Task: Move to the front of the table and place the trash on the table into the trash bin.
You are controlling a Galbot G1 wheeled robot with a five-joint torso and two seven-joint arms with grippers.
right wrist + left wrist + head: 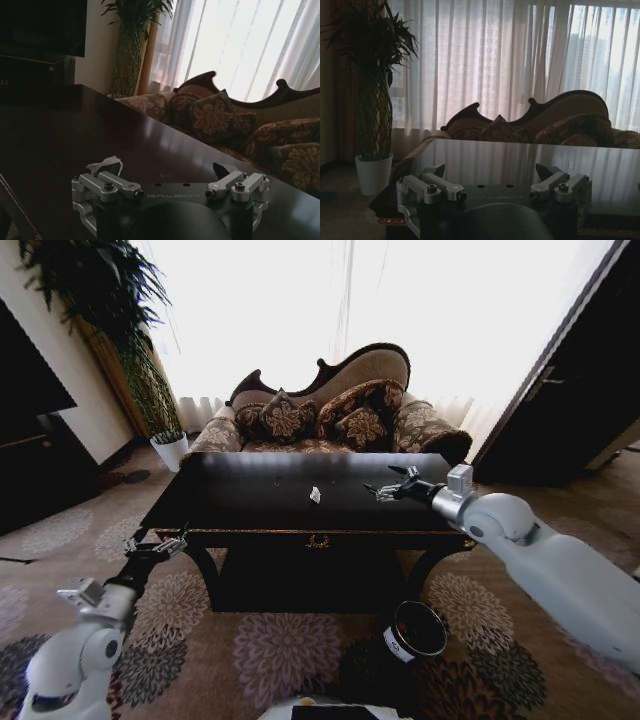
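1. Right arm, a bulky grey-white shell, reaches from the lower right of the head view up over the tabletop (250, 502), and its right gripper (386, 487) hangs above the right half of the glossy surface with its fingers (225, 171) spread apart and nothing between them.
2. Left arm (75, 655) is bent low at the near left corner of the table; the left gripper (157, 544) sits just off that corner a little above tabletop height, its metal fingers (436, 172) wide open and empty.
3. Dark wood makes up the table, with a mirror-like black top, curved carved legs and a small gold ornament (317, 540) at mid-front.
4. Behind it stands a sofa (330, 410) with a scrolled wooden back and floral cushions.
5. On the patterned carpet just in front of the table's right side stands the trash bin (413, 632), black, round and open-topped, with a white label.
6. Near the middle of the tabletop lies a crumpled white paper scrap (315, 495), apart from the right gripper, on its left; in the right wrist view it lies just beyond one fingertip.
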